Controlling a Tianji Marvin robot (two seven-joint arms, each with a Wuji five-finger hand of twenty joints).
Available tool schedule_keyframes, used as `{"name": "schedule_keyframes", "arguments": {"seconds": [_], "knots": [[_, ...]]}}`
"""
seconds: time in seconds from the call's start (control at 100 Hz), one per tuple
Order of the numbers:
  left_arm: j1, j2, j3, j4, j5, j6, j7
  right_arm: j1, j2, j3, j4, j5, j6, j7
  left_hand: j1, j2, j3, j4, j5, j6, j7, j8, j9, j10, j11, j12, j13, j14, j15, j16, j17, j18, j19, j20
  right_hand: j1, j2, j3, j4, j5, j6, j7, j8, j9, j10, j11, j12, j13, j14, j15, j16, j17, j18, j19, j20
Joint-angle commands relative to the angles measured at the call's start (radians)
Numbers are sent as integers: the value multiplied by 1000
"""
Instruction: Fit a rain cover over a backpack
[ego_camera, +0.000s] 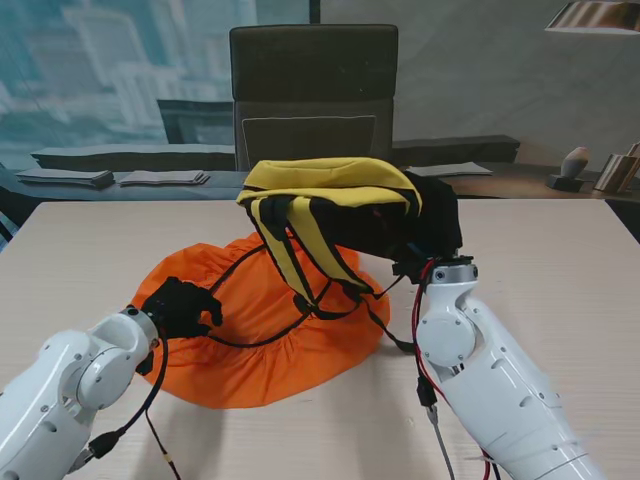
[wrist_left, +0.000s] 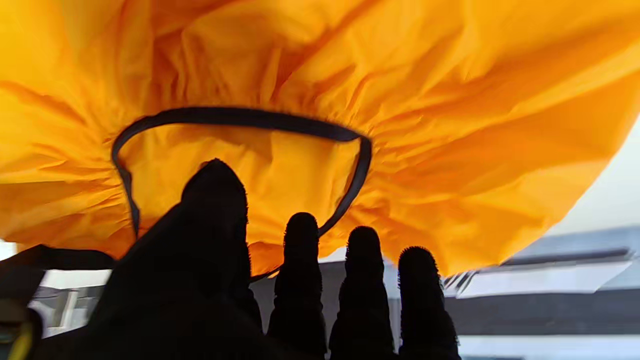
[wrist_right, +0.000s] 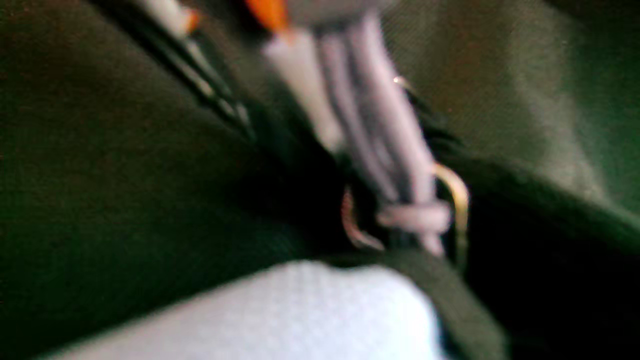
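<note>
Two robot hands work a yellow-and-black backpack (ego_camera: 345, 215) and an orange rain cover (ego_camera: 255, 330) at the centre of the stand's view, the pack raised off the pale table (ego_camera: 560, 270) with its straps dangling onto the cover spread beneath it. To do this step well, the pack looks to need holding steady and high while the cover's elastic rim is drawn wide and hooked over one end first. At lower left of that frame the left hand (ego_camera: 180, 308), gloved in black, is over the cover's left edge, fingers part open, not yet pinching fabric; at centre right the right hand (ego_camera: 425, 262) is buried under the pack, apparently bearing it. In the left wrist view, cover fabric fills the frame, its black elastic cord (wrist_left: 240, 117) looping across the middle, and the fingertips (wrist_left: 302, 235) rise from the bottom edge, slightly parted and held just over the cloth. The right wrist view is a blur of dark pack fabric and a pale cord with a metal ring (wrist_right: 452, 200); whether those fingers are clenched cannot be told.
</note>
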Motion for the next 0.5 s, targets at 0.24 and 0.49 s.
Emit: {"name": "schedule_keyframes", "arguments": {"seconds": [0.24, 0.49], "knots": [[-143, 5, 201, 175, -147, 18, -59, -29, -28, -46, -69, 65, 69, 27, -91, 31, 8, -7, -73, -34, -51, 3, -79, 0, -20, -33, -53, -25, -36, -31, -31, -7, -41, -25, 77, 174, 68, 64, 10, -105, 39, 41, 52, -3, 84, 35, 78, -69, 41, 19, 5, -18, 0, 3], [-318, -9, 405, 299, -360, 54, -60, -27, -31, -48, -31, 51, 69, -2, -126, 37, -8, -1, -83, -37, -67, 13, -105, 5, -29, -42, -77, -19, -39, -35, -29, -21, -27, -19, 77, 176, 64, 66, 10, -104, 38, 43, 51, -3, 88, 31, 78, -67, 38, 19, 7, -14, -3, -1]]}}
